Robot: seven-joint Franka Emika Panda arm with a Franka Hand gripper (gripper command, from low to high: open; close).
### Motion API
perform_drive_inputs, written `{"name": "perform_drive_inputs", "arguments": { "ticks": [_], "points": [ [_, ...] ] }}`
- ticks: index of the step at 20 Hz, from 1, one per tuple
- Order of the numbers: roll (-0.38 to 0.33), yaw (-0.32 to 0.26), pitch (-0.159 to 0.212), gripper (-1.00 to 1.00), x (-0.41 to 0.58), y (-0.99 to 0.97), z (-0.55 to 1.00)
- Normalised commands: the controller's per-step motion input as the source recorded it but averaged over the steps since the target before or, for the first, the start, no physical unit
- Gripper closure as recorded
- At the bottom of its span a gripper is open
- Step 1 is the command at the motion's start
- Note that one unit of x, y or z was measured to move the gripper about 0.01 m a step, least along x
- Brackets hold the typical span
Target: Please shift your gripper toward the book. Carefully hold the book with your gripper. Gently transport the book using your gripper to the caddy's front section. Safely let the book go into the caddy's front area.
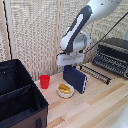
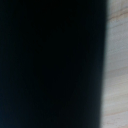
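Navy book [image 1: 75, 79], apparently pinched at its upper edge by the fingers [image 1: 70, 66] at frame centre, hangs above the worktop [image 1: 95, 107]; carry it level toward the caddy [image 1: 20, 95], lower left.

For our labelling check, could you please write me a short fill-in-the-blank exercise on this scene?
1. The gripper is above the dark ___ book.
2. The cup beside the small bowl is ___.
3. The black caddy is at the exterior view's ___.

Missing words: blue; red; left
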Motion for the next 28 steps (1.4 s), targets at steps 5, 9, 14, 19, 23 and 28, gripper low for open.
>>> {"name": "perform_drive_inputs", "arguments": {
  "ticks": [5, 9, 14, 19, 23, 28],
  "points": [
    [0.0, 0.026, 0.014, 1.0, 0.121, 0.0, -0.03],
    [-0.024, 0.006, 0.0, 1.0, 0.006, 0.15, -0.04],
    [-0.05, -0.038, -0.009, 1.0, 0.004, 0.25, 0.06],
    [-0.006, -0.077, -0.008, 1.0, 0.072, 0.25, 0.51],
    [-0.006, 0.02, 0.006, 1.0, 0.324, 0.03, 0.93],
    [-0.049, 0.159, -0.003, 1.0, 0.21, -0.11, 0.78]
  ]
}}
